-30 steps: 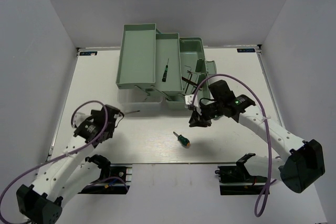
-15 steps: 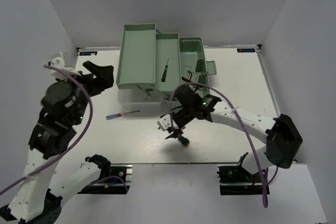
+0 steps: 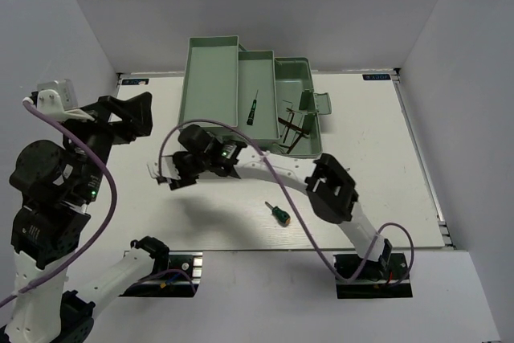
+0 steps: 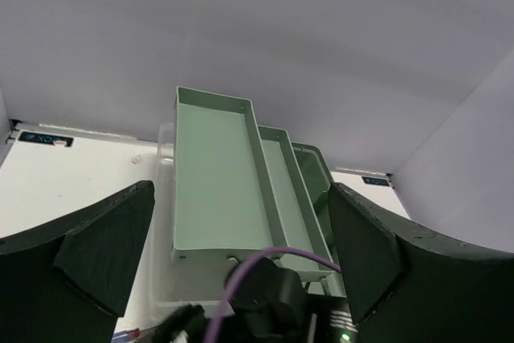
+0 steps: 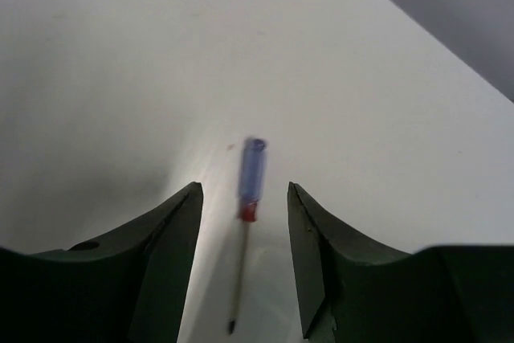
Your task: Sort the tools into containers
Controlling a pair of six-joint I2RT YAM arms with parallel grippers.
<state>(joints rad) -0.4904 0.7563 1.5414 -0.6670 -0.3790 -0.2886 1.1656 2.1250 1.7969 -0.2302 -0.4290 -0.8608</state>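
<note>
Right gripper [image 5: 243, 192], jaws apart and empty, hovers over the blue-handled screwdriver [image 5: 251, 168] lying on the table [image 5: 112, 78] near the green toolbox [image 3: 210, 54] (left gripper [image 4: 241, 189] gapes wide, raised); best lower squarely, closing across the handle.

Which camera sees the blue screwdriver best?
The right wrist view: the blue screwdriver lies whole between the open fingers of the right gripper. In the top view that gripper hides it; the left wrist view does not show it clearly.
</note>
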